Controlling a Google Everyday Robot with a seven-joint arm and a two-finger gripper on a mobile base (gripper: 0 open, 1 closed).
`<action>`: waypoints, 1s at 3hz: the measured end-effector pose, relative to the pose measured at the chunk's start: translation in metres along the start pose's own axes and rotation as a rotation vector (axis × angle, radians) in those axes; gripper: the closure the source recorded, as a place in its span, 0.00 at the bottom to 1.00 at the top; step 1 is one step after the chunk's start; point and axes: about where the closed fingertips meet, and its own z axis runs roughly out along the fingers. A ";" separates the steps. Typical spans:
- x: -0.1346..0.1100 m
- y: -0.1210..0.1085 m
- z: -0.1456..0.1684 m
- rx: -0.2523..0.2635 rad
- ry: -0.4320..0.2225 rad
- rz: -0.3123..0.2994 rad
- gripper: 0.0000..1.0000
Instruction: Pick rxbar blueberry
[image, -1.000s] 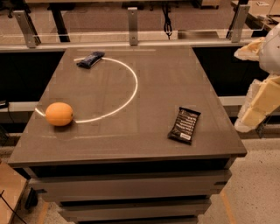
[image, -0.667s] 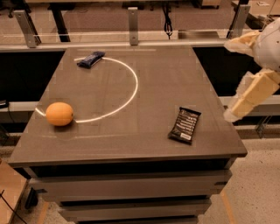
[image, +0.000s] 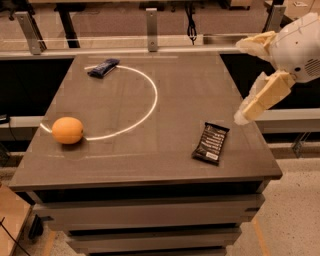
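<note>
The pincer (image: 240, 81) hangs at the right edge of the view, above the right side of the table (image: 190, 90), with its white rounded body behind it. Its two cream fingers (image: 262, 95) are spread wide apart, one high near the back rail and one lower over the table's right edge, and nothing is held between them.

The rxbar blueberry (image: 103, 68) lies flat near the far left corner of the table, well apart from the pincer and across the whole table top from it. It is a slim dark blue wrapped bar, lying at a slant, and it sits at the far end of a white curved line (image: 150, 100) drawn on the table top.

An orange (image: 67, 130) rests at the left side of the table, touching the near end of that same curve and well apart from the blue bar. A larger black wrapped bar with white lettering (image: 211, 143) lies near the front right corner, just below the lower finger and much nearer the pincer than the blue bar is. Between the pincer and the blue bar there is only bare table top and the white line.

A metal rail with upright posts (image: 151, 22) runs along the far edge behind the table.
</note>
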 end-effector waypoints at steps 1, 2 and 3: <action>-0.007 -0.005 0.017 0.004 -0.040 0.031 0.00; -0.028 -0.018 0.057 -0.010 -0.142 0.053 0.00; -0.046 -0.034 0.101 -0.024 -0.228 0.081 0.00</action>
